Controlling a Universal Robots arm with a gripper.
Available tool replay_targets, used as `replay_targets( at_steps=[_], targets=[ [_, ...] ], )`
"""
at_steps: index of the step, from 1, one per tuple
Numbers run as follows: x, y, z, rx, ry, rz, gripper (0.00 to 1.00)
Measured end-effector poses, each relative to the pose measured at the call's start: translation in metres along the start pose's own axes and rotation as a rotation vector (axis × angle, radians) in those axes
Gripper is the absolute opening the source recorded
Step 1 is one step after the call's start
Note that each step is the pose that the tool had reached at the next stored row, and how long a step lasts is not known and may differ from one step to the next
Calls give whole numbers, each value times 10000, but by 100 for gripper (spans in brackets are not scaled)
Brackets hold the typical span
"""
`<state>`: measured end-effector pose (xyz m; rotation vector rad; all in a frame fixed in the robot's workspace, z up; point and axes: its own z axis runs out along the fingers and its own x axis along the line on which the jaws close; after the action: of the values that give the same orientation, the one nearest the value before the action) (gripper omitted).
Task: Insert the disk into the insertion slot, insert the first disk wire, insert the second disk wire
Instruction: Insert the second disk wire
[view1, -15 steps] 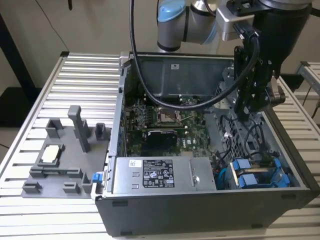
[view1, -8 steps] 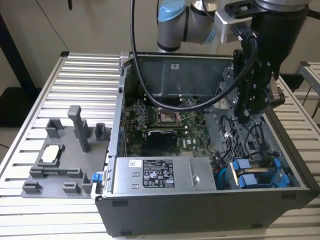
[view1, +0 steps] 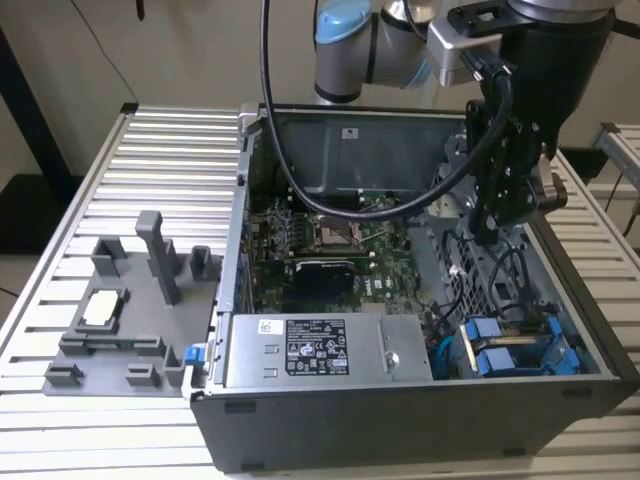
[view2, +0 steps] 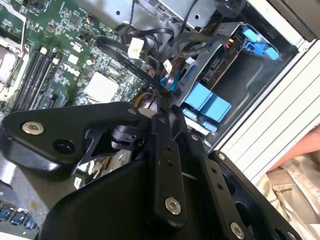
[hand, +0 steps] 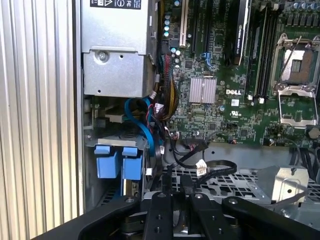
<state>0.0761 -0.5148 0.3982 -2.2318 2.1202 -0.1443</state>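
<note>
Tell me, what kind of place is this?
Probably a robotics lab bench for computer assembly: a robot arm hangs over an open PC case on a slatted metal table, beside a grey parts fixture.

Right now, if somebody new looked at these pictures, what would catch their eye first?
Most likely the open dark grey metal computer case on the ribbed aluminium table, with its green circuit board exposed. Next would be the black robot gripper hanging over the case's interior toward the exterior view's right. The bright blue plastic drive carriers also stand out, seated in the case's near corner on that same side.
</note>
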Motion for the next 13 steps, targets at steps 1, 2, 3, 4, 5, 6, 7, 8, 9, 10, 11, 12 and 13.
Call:
replay_targets(
  at_steps=[1, 2, 3, 4, 5, 6, 7, 8, 9, 10, 11, 12, 13],
  targets=[
    [0, 0, 0, 0, 1, 0, 24],
    [0, 0, 1, 0, 1, 0, 16],
    [0, 0, 1, 0, 2, 0, 16],
    [0, 0, 1, 0, 2, 0, 16],
    [3, 1, 3, 0, 1, 0, 16],
    [11, -1, 4, -1, 2, 0, 16],
    [24, -6, 7, -11, 1, 1, 16],
    [45, -18, 10, -37, -1, 1, 16],
    [68, -35, 14, -72, -3, 0, 16],
    [91, -54, 18, -108, -3, -2, 16],
    [115, -74, 23, -146, -7, -3, 16],
    [140, -95, 28, -184, -10, -4, 16],
    [164, -114, 33, -222, -11, -5, 16]
  ],
)
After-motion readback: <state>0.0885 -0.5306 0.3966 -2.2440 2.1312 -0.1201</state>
